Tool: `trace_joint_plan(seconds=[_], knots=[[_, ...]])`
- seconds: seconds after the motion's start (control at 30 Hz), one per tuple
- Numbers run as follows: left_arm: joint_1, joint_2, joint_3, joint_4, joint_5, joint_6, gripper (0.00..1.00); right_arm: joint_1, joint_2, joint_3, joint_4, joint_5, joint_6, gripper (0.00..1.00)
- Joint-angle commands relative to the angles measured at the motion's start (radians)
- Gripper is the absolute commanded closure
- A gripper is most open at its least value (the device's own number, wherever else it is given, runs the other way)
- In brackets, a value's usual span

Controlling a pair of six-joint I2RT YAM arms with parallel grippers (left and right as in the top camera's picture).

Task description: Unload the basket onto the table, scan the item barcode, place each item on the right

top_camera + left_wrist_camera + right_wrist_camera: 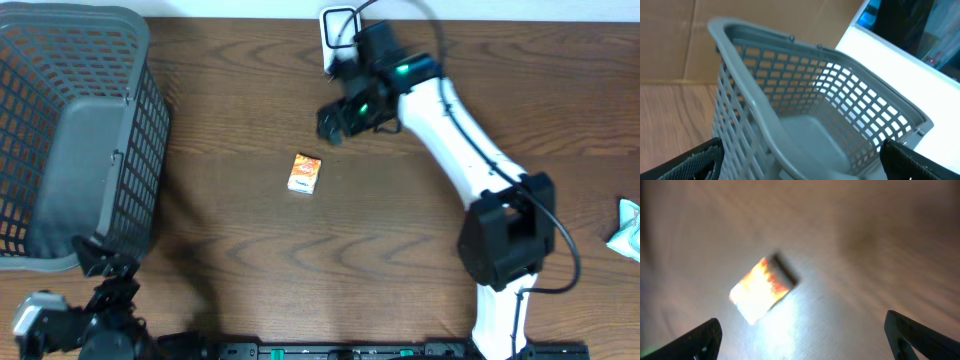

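Barely begun: small orange box point(305, 173) lies unpicked mid-table, right gripper point(332, 122) hovers near it, jaws spread wide and empty, left gripper point(103, 262) equally wide and empty by the basket point(155, 110); pickup and scan remain.

a brown wooden table point(250, 260) carries a grey basket point(140, 140) (far left) and a small orange box point(305, 173) mid-table.

A grey plastic lattice basket point(145, 150) stood at the dark brown wooden table's point(300, 270) nine o'clock edge; a pale green packet point(628, 228) lay at three o'clock.
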Motion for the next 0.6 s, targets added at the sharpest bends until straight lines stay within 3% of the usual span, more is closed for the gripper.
trace_joint_plan(seconds=[0.0, 0.17, 0.57], knots=[[-0.004, -0.001, -0.081, 0.048, -0.013, -0.061, 0.0, 0.046, 0.033, 0.003, -0.037, -0.08, -0.279, 0.01], [-0.004, -0.001, -0.187, 0.12, -0.013, -0.06, 0.0, 0.097, 0.039, 0.003, -0.056, -0.108, -0.397, 0.01], [-0.004, -0.001, -0.421, 0.286, -0.012, -0.069, 0.0, 0.144, 0.108, -0.005, -0.029, -0.095, -0.438, 0.01]])
